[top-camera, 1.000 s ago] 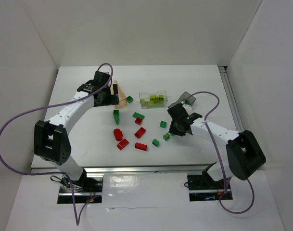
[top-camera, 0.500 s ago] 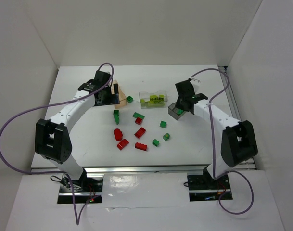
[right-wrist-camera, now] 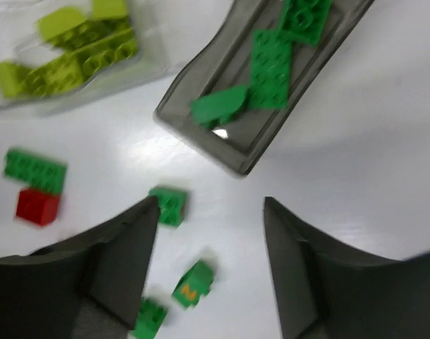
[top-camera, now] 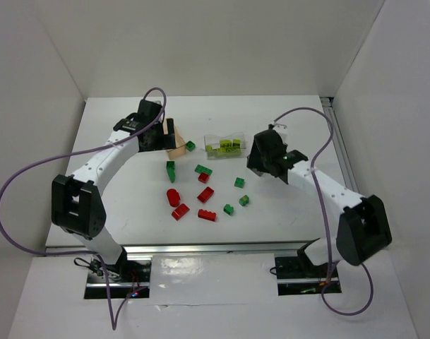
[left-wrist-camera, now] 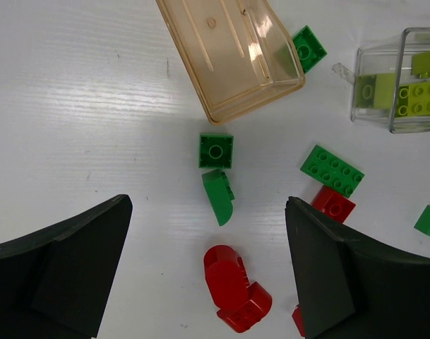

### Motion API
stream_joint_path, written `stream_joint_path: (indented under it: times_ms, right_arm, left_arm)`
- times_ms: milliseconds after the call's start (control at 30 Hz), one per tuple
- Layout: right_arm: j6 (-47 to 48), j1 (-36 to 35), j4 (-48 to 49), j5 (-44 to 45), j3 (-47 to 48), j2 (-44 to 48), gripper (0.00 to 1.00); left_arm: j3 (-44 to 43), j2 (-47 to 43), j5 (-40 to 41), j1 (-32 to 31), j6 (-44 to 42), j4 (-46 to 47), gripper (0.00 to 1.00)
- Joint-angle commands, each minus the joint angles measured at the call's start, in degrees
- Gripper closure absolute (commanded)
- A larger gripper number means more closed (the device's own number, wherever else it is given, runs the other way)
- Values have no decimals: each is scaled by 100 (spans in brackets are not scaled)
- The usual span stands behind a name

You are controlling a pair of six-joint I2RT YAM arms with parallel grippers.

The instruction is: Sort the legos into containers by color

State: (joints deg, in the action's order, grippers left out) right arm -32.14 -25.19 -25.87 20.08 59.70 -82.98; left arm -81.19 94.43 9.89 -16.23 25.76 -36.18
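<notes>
My left gripper [top-camera: 169, 135] [left-wrist-camera: 208, 212] hangs open above the table beside the peach container [top-camera: 178, 149] [left-wrist-camera: 232, 53]; below it lie a green square lego [left-wrist-camera: 216, 150], a green curved lego [left-wrist-camera: 219, 198] and a red curved lego [left-wrist-camera: 236, 286]. The right gripper [top-camera: 260, 159] [right-wrist-camera: 211, 205] is open and empty, just in front of the grey container [right-wrist-camera: 200, 134], which holds three green legos [right-wrist-camera: 271, 60]. The clear container [top-camera: 225, 146] [right-wrist-camera: 151, 67] holds yellow-green legos [right-wrist-camera: 73, 49]. Red legos [top-camera: 205, 194] and green legos [top-camera: 239, 182] are scattered mid-table.
A green lego [top-camera: 190, 145] [left-wrist-camera: 310, 48] lies against the peach container's right end. Loose green legos [right-wrist-camera: 170, 205] sit close to my right fingers. White walls close in the table at the back and both sides. A rail [top-camera: 215, 247] runs along the near edge.
My right gripper went from shut to open while the arm swung away from the mid-table bricks to the grey container. The left arm has barely moved and stays open.
</notes>
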Motion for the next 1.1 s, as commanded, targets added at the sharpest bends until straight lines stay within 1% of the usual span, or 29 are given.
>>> stream_joint_path:
  times_ms: [0, 33, 67, 167, 300, 400, 433, 500, 567, 667, 800, 833, 933, 967, 1033, 1067]
  right_arm:
    - [-257, -537, -234, -302, -554, 615, 29]
    - [-449, -635, -313, -381, -652, 686, 16]
    - [-573, -706, -470, -512, -731, 687, 11]
    - [-890, -865, -472, -785, -986, 608, 6]
    - [-943, -926, -182, -1084, -1092, 222, 6]
    - [-873, -926, -51, -1155, -1092, -104, 10]
    - [-873, -926, -50, -1155, -1040, -165, 13]
    - [-811, -979, -50, -1208, -1040, -306, 15]
    - [-811, -1102, 20, -1208, -1040, -359, 19]
    - [-759, -1163, 125, -1208, -1092, -473, 25]
    - [-759, -1164, 187, -1138, -1154, -605, 34]
    - [-759, -1216, 187, -1059, -1093, -605, 41]
    - [-759, -1277, 74, -857, -1013, -605, 55]
    - [-759, -1278, 73, -743, -952, -518, 62]
    - [-759, -1278, -145, -593, -794, -456, 68]
    - [-759, -1278, -251, -436, -706, -404, 70]
  left_arm:
    - [-231, 110, -13, -21, -36, -38, 1]
    - [-231, 110, -13, -21, -36, -38, 1]
    - [-283, 110, -66, -21, -36, -38, 1]
    - [-284, 172, -119, -21, 17, -38, 1]
    - [-284, 233, -119, -73, 17, -38, 2]
    - [-284, 286, -119, -73, 17, -38, 2]
    - [-284, 286, -119, -73, 17, -38, 2]
    - [-284, 286, -119, -73, 17, -38, 2]
    - [-231, 286, -67, -73, 17, -38, 2]
    - [-178, 286, -66, -73, 17, -38, 2]
    - [-178, 286, -66, -73, 17, -38, 2]
    - [-126, 286, -66, -73, 17, -38, 2]
    - [-125, 225, -66, -73, 17, 15, 2]
    - [-125, 225, -66, -73, 17, 15, 2]
    - [-125, 225, -66, -73, 17, 67, 2]
    - [-125, 172, -66, -73, 17, 68, 2]
